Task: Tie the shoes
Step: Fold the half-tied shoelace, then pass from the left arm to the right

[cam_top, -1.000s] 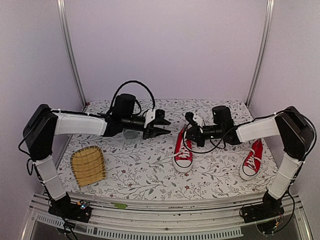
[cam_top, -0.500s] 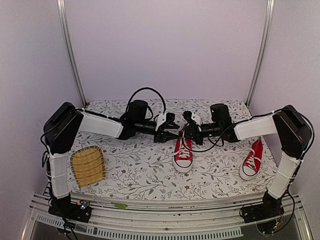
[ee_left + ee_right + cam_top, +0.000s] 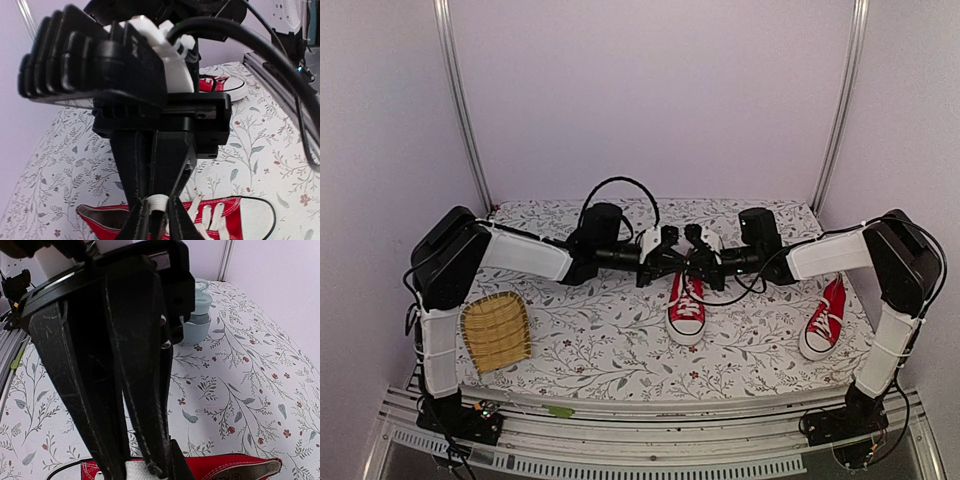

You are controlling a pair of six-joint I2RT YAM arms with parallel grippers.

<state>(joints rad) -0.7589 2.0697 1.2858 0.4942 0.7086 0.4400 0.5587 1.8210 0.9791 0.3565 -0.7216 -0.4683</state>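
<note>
One red shoe (image 3: 687,305) lies mid-table, toe toward me; it also shows in the left wrist view (image 3: 225,220) and the right wrist view (image 3: 235,468). The other red shoe (image 3: 823,318) lies at the right, also seen in the left wrist view (image 3: 226,85). My left gripper (image 3: 667,254) and right gripper (image 3: 694,250) meet tip to tip just above the middle shoe's opening. Both pinch the same raised white lace (image 3: 156,202), which also shows in the right wrist view (image 3: 134,472). The left gripper (image 3: 156,214) and the right gripper (image 3: 145,473) look shut on it.
A woven bamboo mat (image 3: 496,332) lies at the front left. A pale blue bottle (image 3: 196,322) stands on the floral cloth behind the left arm. White walls and metal posts (image 3: 460,110) enclose the back and sides.
My left arm swung right from mid-table until its gripper met the right gripper over the shoe, and its jaws went from open to closed on the lace. The right gripper barely shifted.
</note>
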